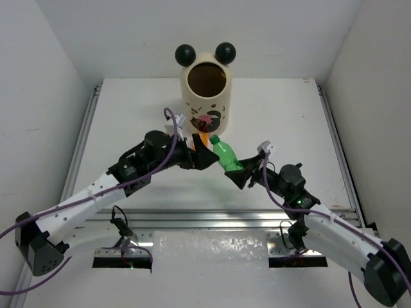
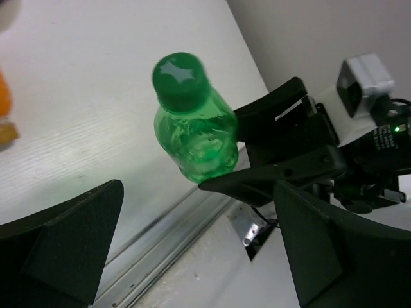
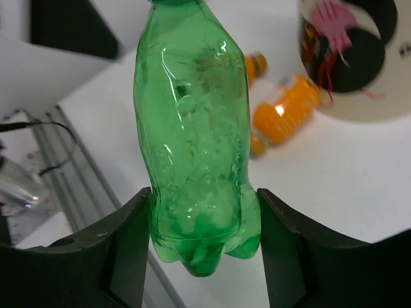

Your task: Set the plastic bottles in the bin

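Bench [image 1: 128, 115]: white, walled on the left, right and far sides.

Bin [image 1: 204, 96]: upright at far centre, mouth open upward. Interior dark in the top view; contents cannot be told.

Arms: both reach in toward the middle of the bench, converging just near of the bin.

Green bottle [image 3: 196, 128]: clamped at its base by the right gripper [image 3: 204, 196], one of the fingers [image 3: 122, 250] on either side of it, drawn in narrow onto the plastic. It appears lifted off the bench. Long axis runs near-right to far-left, cap leading, so the cap end points roughly at the bin. The bin lies far and slightly left of the fingers, near but not yet under the bottle.

Left gripper [image 1: 204, 156]: fingers wide apart, holding nothing, just left of the green bottle and facing it. It is nearer the bin, but the right arm has the load.

Judgement: the coming move turns on handing the bottle over, the left gripper closing on it and the right letting go.

Orange bottles [image 3: 286, 109]: two lie on the bench at the foot of the bin, touching or nearly so. In the top view they are mostly hidden behind the left fingers.

No other bottles made out.
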